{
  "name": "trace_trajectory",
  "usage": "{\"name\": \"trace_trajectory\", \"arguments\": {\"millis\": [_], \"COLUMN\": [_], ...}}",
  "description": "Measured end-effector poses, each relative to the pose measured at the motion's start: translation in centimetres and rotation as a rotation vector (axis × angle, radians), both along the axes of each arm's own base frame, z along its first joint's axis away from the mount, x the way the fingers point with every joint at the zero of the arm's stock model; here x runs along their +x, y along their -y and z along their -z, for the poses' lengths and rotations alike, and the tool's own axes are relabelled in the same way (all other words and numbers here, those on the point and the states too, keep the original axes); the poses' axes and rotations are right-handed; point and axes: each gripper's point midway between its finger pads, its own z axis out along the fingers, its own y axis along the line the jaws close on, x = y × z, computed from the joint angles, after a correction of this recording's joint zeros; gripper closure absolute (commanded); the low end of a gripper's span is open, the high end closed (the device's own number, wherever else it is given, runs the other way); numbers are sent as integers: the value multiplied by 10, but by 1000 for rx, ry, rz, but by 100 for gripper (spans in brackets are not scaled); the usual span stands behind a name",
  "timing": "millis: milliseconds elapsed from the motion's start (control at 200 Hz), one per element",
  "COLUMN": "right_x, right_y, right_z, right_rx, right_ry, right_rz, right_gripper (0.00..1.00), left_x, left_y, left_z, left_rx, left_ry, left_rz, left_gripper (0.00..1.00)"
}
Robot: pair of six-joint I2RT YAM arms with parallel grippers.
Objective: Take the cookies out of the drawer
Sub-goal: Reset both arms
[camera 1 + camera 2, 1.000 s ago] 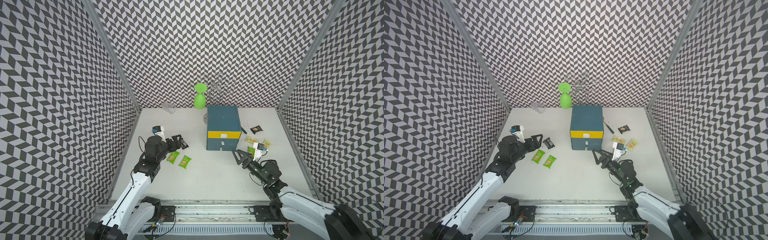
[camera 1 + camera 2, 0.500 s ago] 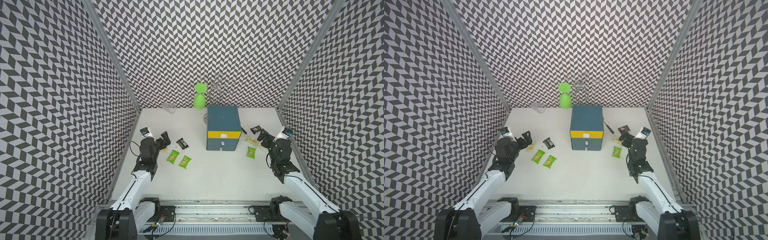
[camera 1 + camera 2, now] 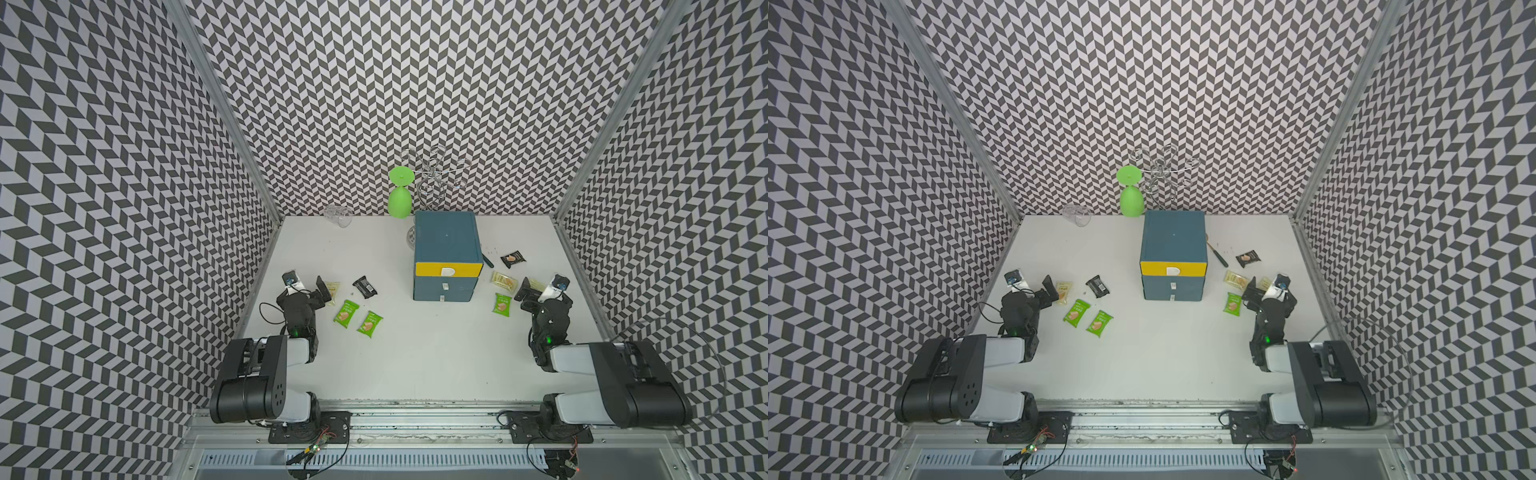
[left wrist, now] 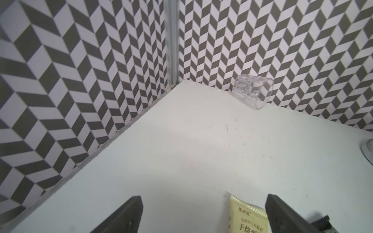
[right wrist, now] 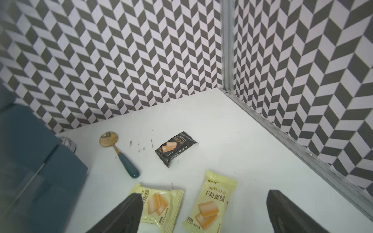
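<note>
Eight cookies (image 3: 369,323) lie out on the table (image 3: 415,365); none is held. The left pincer (image 4: 203,201) stands wide and empty; a pale yellow packet (image 4: 247,216) lies just inside one finger; a black packet (image 3: 364,286) and two green packets (image 3: 345,313) lie near beside it. The right pincer (image 5: 204,193) is likewise wide and empty; two yellow packets (image 5: 159,205) lie under and between its fingers, a dark packet (image 5: 174,147) farther ahead, a lone green packet (image 3: 502,304) beside. The drawer (image 3: 449,269) fronts look shut; removal is judged complete or nearly so. Drawer interiors are hidden; leftover packets cannot be ruled out; wrist views cut off the nearest packets.
</note>
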Motion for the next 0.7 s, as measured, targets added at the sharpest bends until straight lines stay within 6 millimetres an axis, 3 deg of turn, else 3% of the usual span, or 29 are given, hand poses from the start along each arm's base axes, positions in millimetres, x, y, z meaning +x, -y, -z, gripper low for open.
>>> {"name": "trace_trajectory", "arguments": {"millis": [65, 150, 350, 701], "right_x": [2, 10, 26, 26], "right_y": [-13, -22, -22, -22], "right_z": [6, 3, -25, -38], "right_rx": [-37, -61, -60, -68], "right_ry": [-7, 12, 92, 150], "right_rz": [-50, -79, -71, -70], "right_gripper": [0, 0, 0, 0], "left_x": [2, -1, 2, 2], "left_y": [16, 28, 27, 28], "left_z": [-7, 4, -9, -14], "left_rx": [36, 54, 79, 94], "left_ry": [64, 44, 97, 111], "left_rz": [63, 102, 101, 101], "left_gripper": [0, 0, 0, 0]}}
